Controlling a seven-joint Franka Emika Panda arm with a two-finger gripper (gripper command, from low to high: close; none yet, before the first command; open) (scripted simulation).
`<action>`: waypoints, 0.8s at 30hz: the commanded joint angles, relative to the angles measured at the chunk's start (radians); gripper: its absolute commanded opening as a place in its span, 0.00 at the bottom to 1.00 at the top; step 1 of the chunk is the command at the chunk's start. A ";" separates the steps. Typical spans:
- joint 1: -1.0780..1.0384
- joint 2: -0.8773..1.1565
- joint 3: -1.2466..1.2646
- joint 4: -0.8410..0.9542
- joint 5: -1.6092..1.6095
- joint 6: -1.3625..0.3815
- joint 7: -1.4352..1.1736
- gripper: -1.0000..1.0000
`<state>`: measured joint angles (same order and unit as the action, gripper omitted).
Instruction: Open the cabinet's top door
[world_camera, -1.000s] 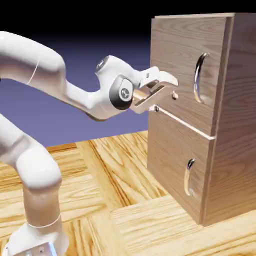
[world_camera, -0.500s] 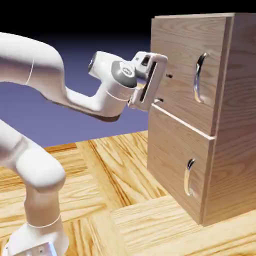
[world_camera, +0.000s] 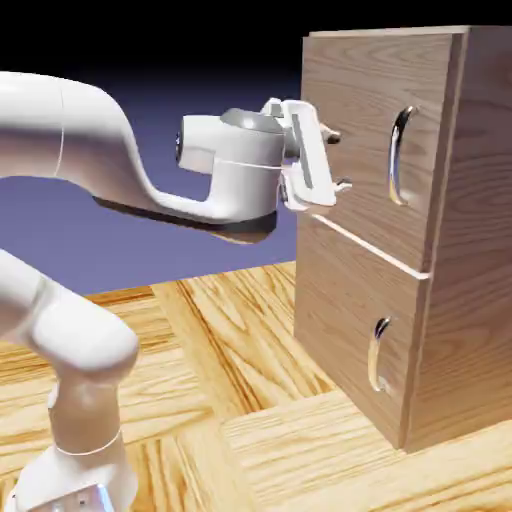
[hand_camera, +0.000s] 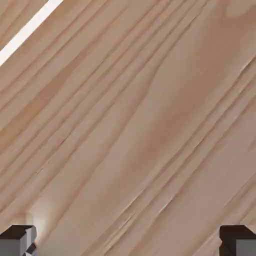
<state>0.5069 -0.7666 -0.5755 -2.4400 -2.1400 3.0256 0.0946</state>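
Note:
The cabinet (world_camera: 478, 260) stands at the right of the exterior view, both doors shut. The top door (world_camera: 358, 90) carries a long curved silver handle (world_camera: 399, 156) near its right edge. My gripper (world_camera: 338, 158) is open, one finger above the other, with the tips close to the top door's face, left of the handle and apart from it. Nothing sits between the fingers. In the hand view the door's wood grain (hand_camera: 140, 125) fills the picture, and the two grey fingertips (hand_camera: 17, 241) stand wide apart at the bottom corners. The handle does not show there.
The smaller lower door (world_camera: 345, 320) has a short silver handle (world_camera: 378, 355). A pale seam (world_camera: 370, 247) divides the two doors and shows as a white line (hand_camera: 25, 32) in the hand view. The wooden table (world_camera: 250, 400) lies below.
The hand has rolled, so the fingers now stand one above the other, and it has risen slightly and shifted right toward the top door. The jaws stay open.

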 joint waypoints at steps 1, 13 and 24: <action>0.010 -0.004 -0.012 0.008 -0.044 0.000 -0.013 0.50; 0.131 -0.052 -0.152 0.098 -0.565 -0.003 -0.171 0.50; 0.282 0.043 -0.261 0.210 -0.657 -0.050 -0.164 0.00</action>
<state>0.7886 -0.7237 -0.8369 -2.2300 -2.7972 2.9750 -0.0691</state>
